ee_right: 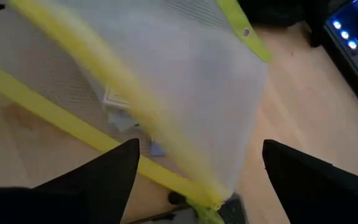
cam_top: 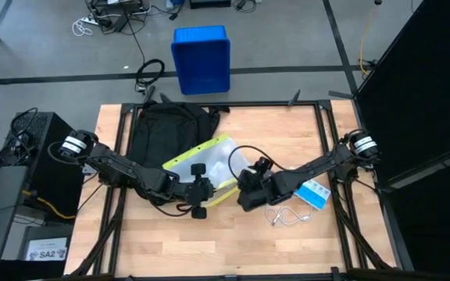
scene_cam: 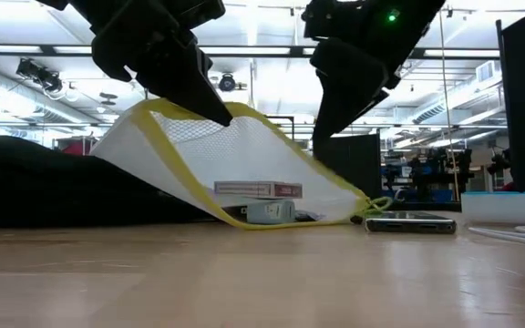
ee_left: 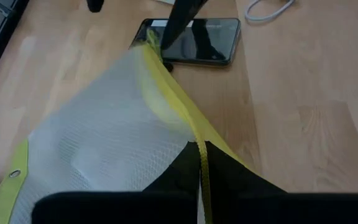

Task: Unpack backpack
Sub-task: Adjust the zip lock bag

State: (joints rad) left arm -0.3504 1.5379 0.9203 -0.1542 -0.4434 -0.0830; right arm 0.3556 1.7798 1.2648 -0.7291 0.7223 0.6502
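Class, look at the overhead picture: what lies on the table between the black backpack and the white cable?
High view: the yellow-edged mesh pouch lies between backpack and cable, with both claws over it, left and right.

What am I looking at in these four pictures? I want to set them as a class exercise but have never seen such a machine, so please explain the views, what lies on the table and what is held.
It is a robot with two dark arms at a wooden table, each ending in a two-finger gripper. One picture looks straight down from above, one looks level across the table top, and two come from cameras on the arms' wrists.

On the table lies a black backpack. Beside it is a white mesh pouch with yellow edging; the level view shows a flat box and another small item inside it. A phone, a white cable and a blue-and-white pack lie nearby.

The left gripper is shut on the pouch's yellow edge, lifting it like a tent. The right gripper is open beside the pouch, holding nothing.
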